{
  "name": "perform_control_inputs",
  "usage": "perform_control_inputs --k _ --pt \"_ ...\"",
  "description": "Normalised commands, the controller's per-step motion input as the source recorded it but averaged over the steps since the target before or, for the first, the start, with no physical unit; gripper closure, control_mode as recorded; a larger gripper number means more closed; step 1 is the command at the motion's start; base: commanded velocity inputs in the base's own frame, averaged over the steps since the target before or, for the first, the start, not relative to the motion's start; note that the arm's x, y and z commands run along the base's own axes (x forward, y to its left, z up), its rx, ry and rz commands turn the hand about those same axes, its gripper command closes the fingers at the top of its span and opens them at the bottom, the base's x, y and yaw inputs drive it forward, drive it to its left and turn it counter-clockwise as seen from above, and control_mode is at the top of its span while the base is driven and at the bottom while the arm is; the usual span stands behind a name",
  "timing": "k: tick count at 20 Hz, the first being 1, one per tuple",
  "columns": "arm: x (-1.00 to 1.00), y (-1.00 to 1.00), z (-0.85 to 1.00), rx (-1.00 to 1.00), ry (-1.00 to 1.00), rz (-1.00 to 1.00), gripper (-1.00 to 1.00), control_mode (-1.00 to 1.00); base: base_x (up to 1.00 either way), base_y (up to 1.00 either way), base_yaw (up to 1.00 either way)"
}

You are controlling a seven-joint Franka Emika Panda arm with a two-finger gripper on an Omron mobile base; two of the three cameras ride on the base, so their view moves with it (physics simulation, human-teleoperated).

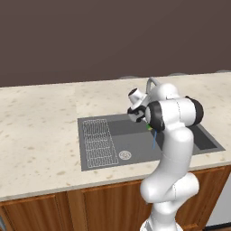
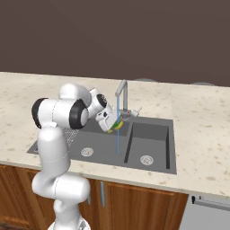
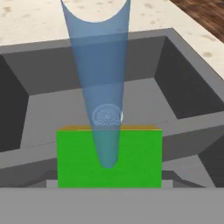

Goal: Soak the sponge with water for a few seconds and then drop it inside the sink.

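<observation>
Setting: a rendered kitchen. Evidence: long speckled beige stone counter point(image 1: 40, 122) running along a plain dark brown wall point(image 1: 90, 36). Dark grey sink point(image 2: 150, 152) recessed into the counter, two basins, each with a round silver drain point(image 2: 147, 159); ribbed wire drainboard point(image 1: 98, 142) at one end. Curved grey metal faucet point(image 2: 121, 92) behind the basins, a thin blue stream of water point(image 2: 118, 134) running from it. Wooden cabinet fronts point(image 1: 90, 207) below the counter; a pale appliance front point(image 2: 209, 215) beside them.
</observation>
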Motion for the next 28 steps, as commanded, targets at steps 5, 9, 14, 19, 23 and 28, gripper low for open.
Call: perform_control_inputs --k 5,9,14,19,23,28 --pt "-0.08 0.00 0.00 0.00 0.00 0.00 1.00 -1.00 0.00 0.00 0.00" --pt "0.00 0.00 0.00 0.00 0.00 0.00 1.00 -1.00 0.00 0.00 0.00" --pt "0.00 0.00 0.00 0.01 0.00 0.00 1.00 -1.00 0.00 0.00 0.00" --pt "0.00 0.05 0.01 0.15 0.00 0.03 1.00 -1.00 0.00 0.00 0.00" --pt "0.00 0.12 0.09 0.21 0.00 0.13 1.00 -1.00 0.00 0.00 0.00" --pt "0.00 0.16 0.02 0.17 0.00 0.21 1.00 -1.00 0.00 0.00 0.00"
